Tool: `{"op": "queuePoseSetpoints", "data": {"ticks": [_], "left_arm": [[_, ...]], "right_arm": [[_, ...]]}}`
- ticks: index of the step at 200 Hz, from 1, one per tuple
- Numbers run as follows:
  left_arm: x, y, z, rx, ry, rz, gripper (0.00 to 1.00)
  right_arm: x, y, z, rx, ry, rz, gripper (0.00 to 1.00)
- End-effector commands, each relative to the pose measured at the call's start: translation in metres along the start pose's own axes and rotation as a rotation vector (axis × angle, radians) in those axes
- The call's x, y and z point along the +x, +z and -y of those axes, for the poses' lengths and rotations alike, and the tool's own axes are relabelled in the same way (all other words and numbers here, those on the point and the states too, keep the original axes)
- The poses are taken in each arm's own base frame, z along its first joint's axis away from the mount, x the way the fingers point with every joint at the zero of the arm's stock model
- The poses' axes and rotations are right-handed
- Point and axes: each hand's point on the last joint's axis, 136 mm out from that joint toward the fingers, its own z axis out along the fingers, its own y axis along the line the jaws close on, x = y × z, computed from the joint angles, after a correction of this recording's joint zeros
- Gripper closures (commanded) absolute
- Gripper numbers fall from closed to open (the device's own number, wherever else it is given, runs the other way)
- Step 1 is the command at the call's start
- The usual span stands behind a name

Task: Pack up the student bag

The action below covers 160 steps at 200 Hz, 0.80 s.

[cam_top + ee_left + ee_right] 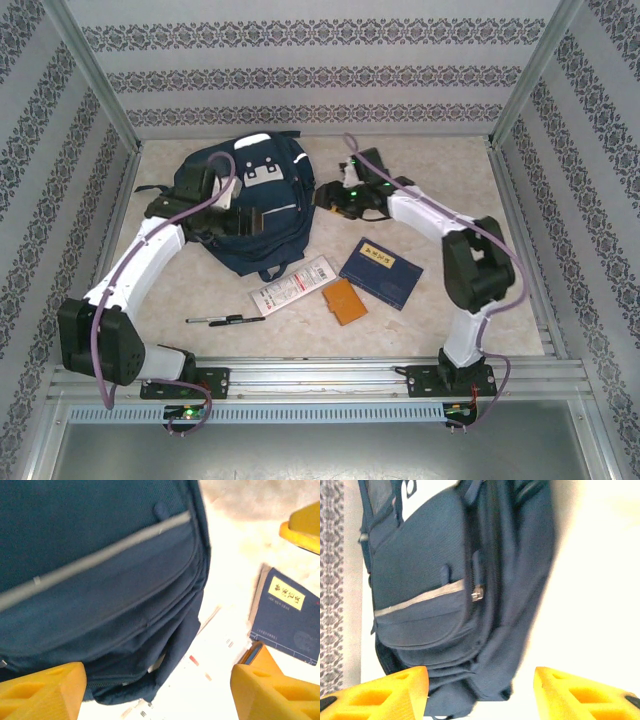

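Note:
The student bag is a big navy backpack with white patches, lying flat at the back left of the table. My left gripper hovers over its lower front pocket. In the left wrist view the yellow fingers stand wide apart, open, with the bag's lower edge and bare table between them. My right gripper sits just right of the bag's side. It is open too, its fingertips spread before the bag, whose metal zip pull shows on the side.
A small flat navy booklet with gold print, an orange card case, a white printed leaflet and a black pen lie in front of the bag. The booklet and leaflet lie to the front right of the left wrist. Patterned walls enclose the table.

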Motion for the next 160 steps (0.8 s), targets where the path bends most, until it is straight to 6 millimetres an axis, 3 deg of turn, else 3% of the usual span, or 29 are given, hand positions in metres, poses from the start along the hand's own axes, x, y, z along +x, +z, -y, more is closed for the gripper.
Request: {"op": "queuePoseSetpoints", "data": {"ticks": [1,24,44,71,109,129,143,160], "left_arm": [[0.001,0.014,-0.003,-0.043,0.14,-0.084,0.24],[-0.019,0.047,-0.008,-0.127,0.229,-0.092,0.17],[-0.03,0.08,-0.003,-0.147,0.184,-0.141,0.0],[-0.038,0.121,0.017,-0.218,0.19,-0.157,0.0],[-0.043,0.161,0.001,-0.44,0.173,-0.157,0.01],[-0.036,0.182,-0.01,-0.496,0.194,-0.226,0.07],[-0.031,0.193,-0.013,-0.51,0.203,-0.283,0.17],[-0.03,0.197,-0.008,-0.5,0.237,-0.329,0.55]], "right_arm": [[0.001,-0.027,0.022,0.083,-0.087,0.053,0.42],[0.009,-0.045,0.038,0.154,-0.127,0.085,0.41],[0.016,-0.056,0.044,0.178,-0.135,0.112,0.4],[0.03,-0.064,0.058,0.213,-0.121,0.132,0.39],[0.042,-0.073,0.068,0.233,-0.122,0.153,0.39],[0.046,-0.078,0.068,0.227,-0.138,0.153,0.39],[0.047,-0.081,0.069,0.229,-0.14,0.155,0.39],[0.047,-0.085,0.068,0.223,-0.145,0.155,0.39]]}}
